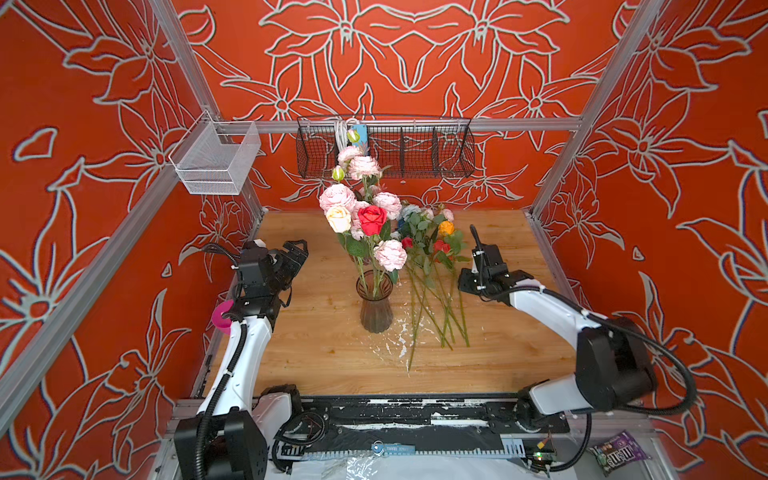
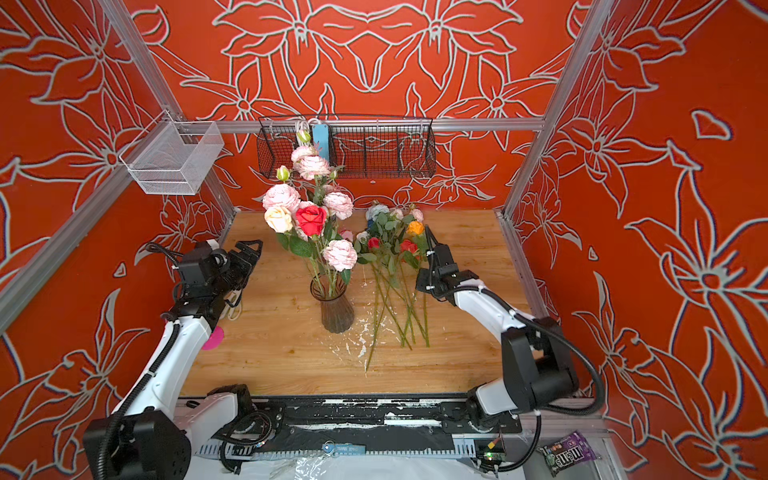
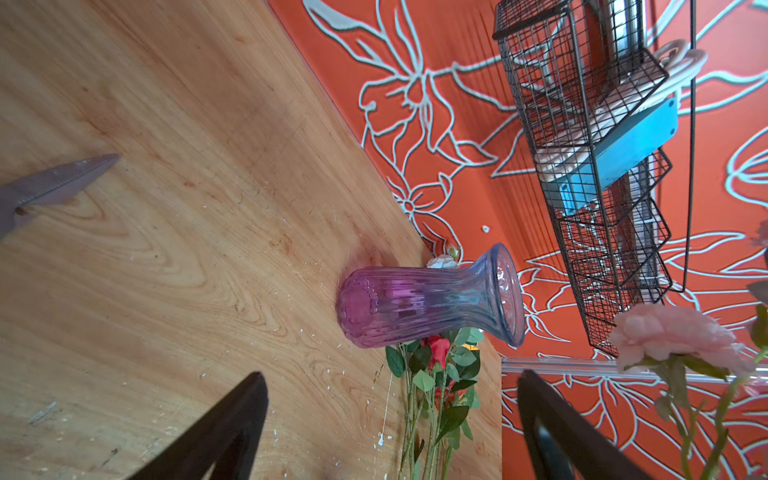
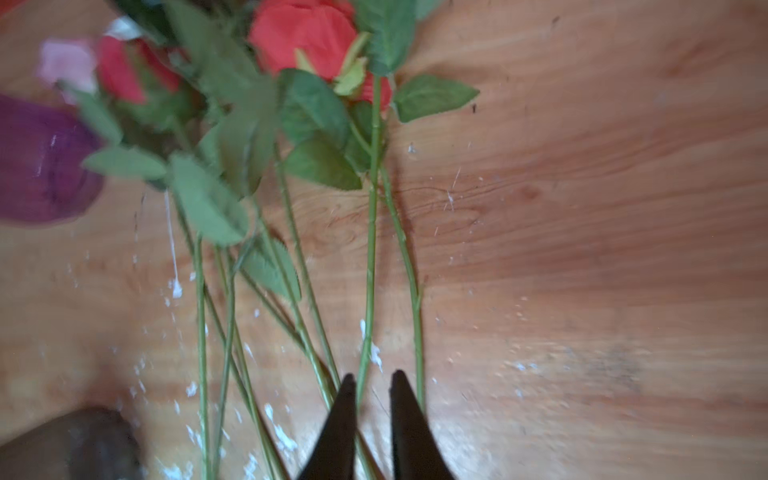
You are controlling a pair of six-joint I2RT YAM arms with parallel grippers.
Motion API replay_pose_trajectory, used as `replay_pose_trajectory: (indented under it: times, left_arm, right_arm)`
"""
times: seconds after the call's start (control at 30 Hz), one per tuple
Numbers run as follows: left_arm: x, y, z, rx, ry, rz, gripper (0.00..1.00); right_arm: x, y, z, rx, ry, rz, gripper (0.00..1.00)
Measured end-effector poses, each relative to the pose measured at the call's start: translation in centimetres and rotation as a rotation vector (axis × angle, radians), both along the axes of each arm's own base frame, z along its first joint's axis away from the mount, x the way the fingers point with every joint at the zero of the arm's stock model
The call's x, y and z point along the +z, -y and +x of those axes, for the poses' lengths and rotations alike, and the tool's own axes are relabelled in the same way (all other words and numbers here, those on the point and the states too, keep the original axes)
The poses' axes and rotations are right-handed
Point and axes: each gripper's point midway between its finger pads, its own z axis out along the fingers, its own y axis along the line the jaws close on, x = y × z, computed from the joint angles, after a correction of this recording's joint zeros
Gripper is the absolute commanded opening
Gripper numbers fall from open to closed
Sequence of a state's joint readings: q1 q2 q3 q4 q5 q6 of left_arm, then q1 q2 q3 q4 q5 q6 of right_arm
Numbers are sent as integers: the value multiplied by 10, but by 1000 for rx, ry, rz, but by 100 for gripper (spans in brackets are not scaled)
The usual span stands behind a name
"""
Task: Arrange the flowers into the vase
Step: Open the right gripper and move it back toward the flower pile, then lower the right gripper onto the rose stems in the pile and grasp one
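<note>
Nearest the lens: right gripper point(image 4: 374, 374), slim gap astride one rose stem point(image 4: 371, 249); clamped or not, cannot tell. Loose roses point(image 1: 432, 266) flat on table point(image 1: 311, 353), 3 o'clock of vase point(image 1: 376, 309), stems fanned armward for pickup. Peonies point(image 1: 336, 197) upright in vase. Left gripper point(image 1: 297, 249) spread wide, empty, at 9 o'clock, presumably clear of the work.

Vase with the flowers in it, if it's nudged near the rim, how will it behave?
The vase probably tips easily: narrow, small base, with tall peonies rising far above its rim. It looks like ribbed glass, so likely rigid, slick and breakable. A low push may slide it across the smooth wooden table.
</note>
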State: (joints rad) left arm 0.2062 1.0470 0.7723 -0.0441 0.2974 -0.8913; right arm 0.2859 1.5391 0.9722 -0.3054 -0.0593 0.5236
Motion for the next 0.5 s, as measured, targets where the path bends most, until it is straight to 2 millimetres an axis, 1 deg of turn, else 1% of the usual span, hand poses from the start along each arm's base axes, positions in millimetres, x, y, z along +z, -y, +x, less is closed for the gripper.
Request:
replay_pose_trajectory:
  times: [0.07,0.13,0.2,0.4,0.5]
  left_arm:
    - [-2,-2,0,7,-7,-8,94]
    - [-2,-5,-1,16,-10,-16,94]
    - [-2,-7,-1,20,-9,-25,94]
    - [-1,-5,-1,8,-4,-51,94]
    - [-2,-4,0,4,-9,-60,94]
  right_arm:
    - [-7,-2,11,-1,-24,8,16]
    - [-16,-5,17,7,-50,16,20]
    - [-24,-8,20,11,-73,18,21]
    - [-43,-12,25,15,-123,14,20]
    - [-42,-15,24,25,-123,28,20]
